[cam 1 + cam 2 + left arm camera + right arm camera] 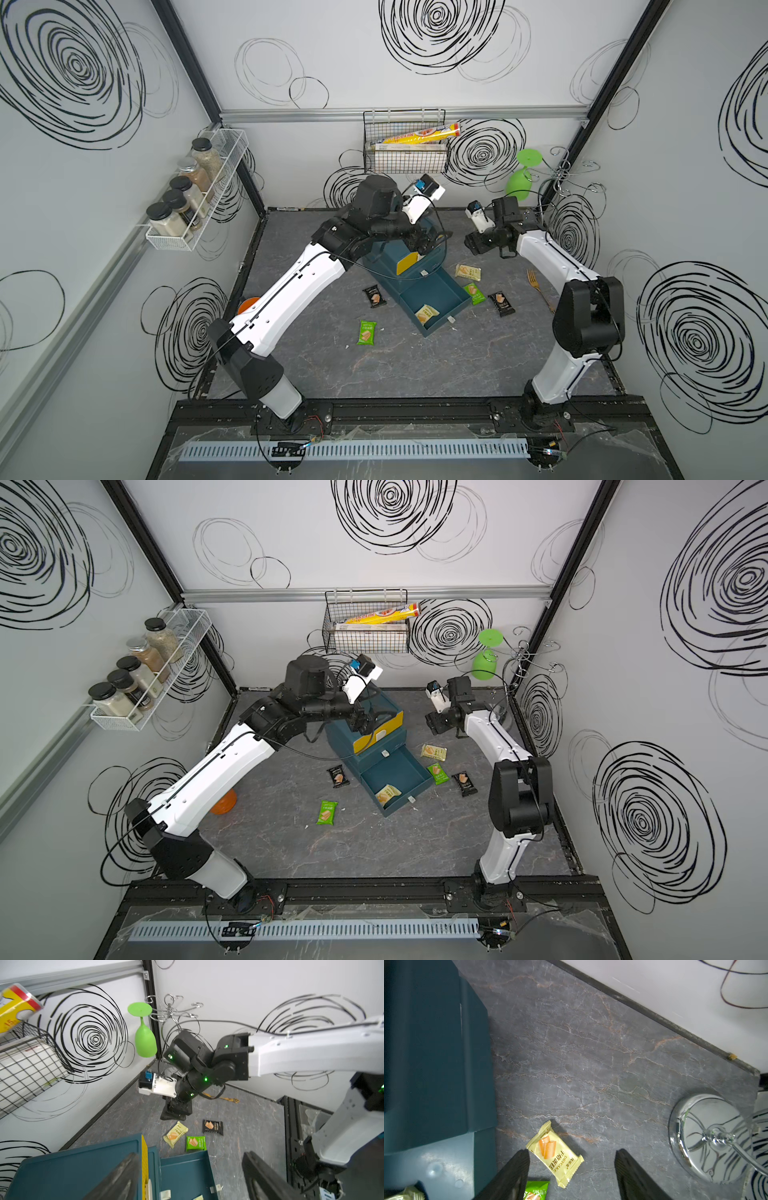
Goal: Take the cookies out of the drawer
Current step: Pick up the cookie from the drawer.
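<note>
At the far left we see a white rack (195, 199) of spice jars on the wall. The left arm reaches from the near edge across to the blue cabinet (380, 266), which stands in the middle of the table (415, 365).

On the table left of the cabinet lie two cookie packs. The left green packet (366, 332) is nearer the front, and the left black packet (375, 296) is just beside the cabinet's base. The left fingers (122, 1176) hover over the cabinet's top. They are spread wide with nothing between them.

The cabinet's bottom drawer (434, 291) is pulled out toward the front. We find one pack inside it: the cream packet in the drawer (426, 314) lies at an angle at the front end.

Right of the drawer, three more packs are out on the table. The cream packet on the table (468, 272) lies toward the back, and the right green packet (474, 293) is just beside the drawer's side wall. The right black packet (501, 304) lies a little apart from both.

The right fingers (508, 1178) hang above the table near that cream packet. They are parted and hold nothing.

Further right a gold fork (538, 286) lies on the table. In the back corner a green glass (524, 174) hangs upside down from a wire stand (708, 1138).
</note>
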